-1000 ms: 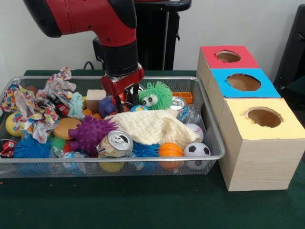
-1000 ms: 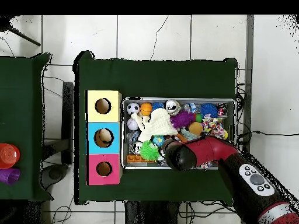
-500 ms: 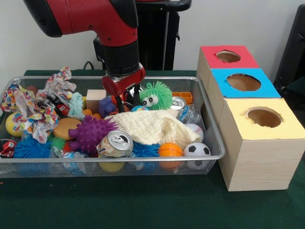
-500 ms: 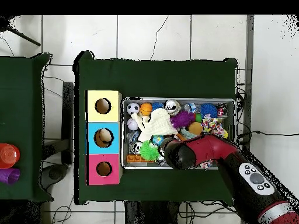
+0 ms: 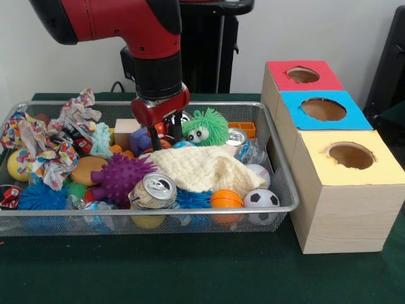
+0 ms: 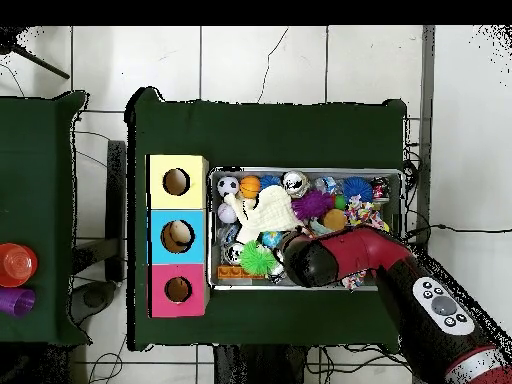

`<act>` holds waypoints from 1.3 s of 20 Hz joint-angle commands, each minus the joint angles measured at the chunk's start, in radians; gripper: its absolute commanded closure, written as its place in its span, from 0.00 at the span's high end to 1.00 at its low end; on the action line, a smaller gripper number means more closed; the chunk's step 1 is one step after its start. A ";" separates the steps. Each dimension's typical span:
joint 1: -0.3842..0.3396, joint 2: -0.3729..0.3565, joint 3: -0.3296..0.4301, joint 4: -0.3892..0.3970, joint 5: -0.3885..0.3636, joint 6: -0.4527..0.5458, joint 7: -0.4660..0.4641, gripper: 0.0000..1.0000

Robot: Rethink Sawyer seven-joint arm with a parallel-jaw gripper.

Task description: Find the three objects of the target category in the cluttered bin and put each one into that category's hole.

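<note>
A: How far along does the sorting look?

B: Early, I'd judge. The silver wire-mesh bin (image 5: 278,190) filling the left and centre of the front view is heaped with toys, and the red, blue and yellow-topped wooden box with three round holes (image 5: 329,126) stands at the right. In the overhead view the blue-topped middle hole (image 6: 177,236) seems to have something pale inside; the other two look empty.

A: And the tool?

B: The red and black gripper (image 5: 162,134) hangs upper centre, its dark prongs down among the clutter just left of the green fuzzy toy with googly eyes (image 5: 204,126) and right of the plain wooden block (image 5: 126,131). They stand a little apart, but I cannot tell whether anything is held between them.

A: The target objects?

B: Which category counts isn't shown. Candidates such as the crushed silver drinks can (image 5: 154,190) and the black-and-white football (image 5: 261,198) lie at the bin's lower edge, so most of the work appears left.
</note>
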 commanded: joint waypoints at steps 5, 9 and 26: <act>0.043 -0.118 0.030 -0.059 -0.130 0.014 -0.183 1.00; 0.049 -0.132 0.021 -0.046 -0.148 -0.003 -0.142 1.00; 0.065 0.007 -0.031 -0.097 -0.235 -0.107 -0.046 1.00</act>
